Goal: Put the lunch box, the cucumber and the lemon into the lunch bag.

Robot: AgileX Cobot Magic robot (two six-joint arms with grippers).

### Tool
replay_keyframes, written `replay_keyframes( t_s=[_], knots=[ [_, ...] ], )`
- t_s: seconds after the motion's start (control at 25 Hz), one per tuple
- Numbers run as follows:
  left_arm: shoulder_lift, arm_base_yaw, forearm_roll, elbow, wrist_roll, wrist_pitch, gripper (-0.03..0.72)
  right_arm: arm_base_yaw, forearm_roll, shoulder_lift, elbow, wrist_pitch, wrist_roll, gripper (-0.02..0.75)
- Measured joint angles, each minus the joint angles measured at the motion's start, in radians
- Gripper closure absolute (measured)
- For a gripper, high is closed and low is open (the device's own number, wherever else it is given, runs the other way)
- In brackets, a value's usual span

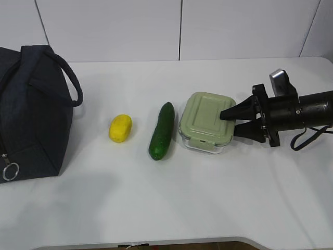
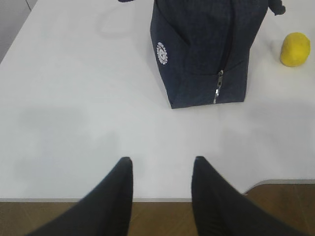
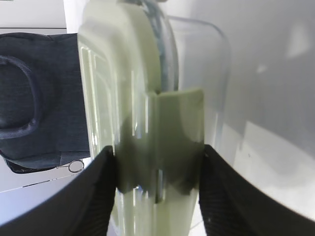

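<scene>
The lunch box (image 1: 205, 121), clear glass with a sage-green lid, sits on the white table right of centre. My right gripper (image 1: 228, 125) comes in from the right, with one finger on the lid and the other against the glass side. In the right wrist view both fingers press the box (image 3: 142, 98) at its clip, the gripper (image 3: 157, 149) shut on it. The dark green cucumber (image 1: 162, 130) lies just left of the box. The yellow lemon (image 1: 120, 128) lies further left. The navy lunch bag (image 1: 31, 109) stands at the far left. My left gripper (image 2: 161, 160) is open and empty over the table's front edge.
The bag's ring pull (image 1: 10, 171) hangs at its lower front corner. In the left wrist view the bag (image 2: 202, 49) and lemon (image 2: 295, 48) lie well ahead of the fingers. Bare table (image 1: 208, 198) spreads in front of the objects. A white wall stands behind.
</scene>
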Motion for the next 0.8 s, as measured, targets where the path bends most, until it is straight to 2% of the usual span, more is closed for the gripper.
replay_keyframes(
  t_s=[0.8],
  knots=[
    [0.0,0.0,-0.022,-0.006,0.0,-0.002,0.423,0.0,-0.015,-0.056,0.0,0.0,0.036,0.36]
  ],
)
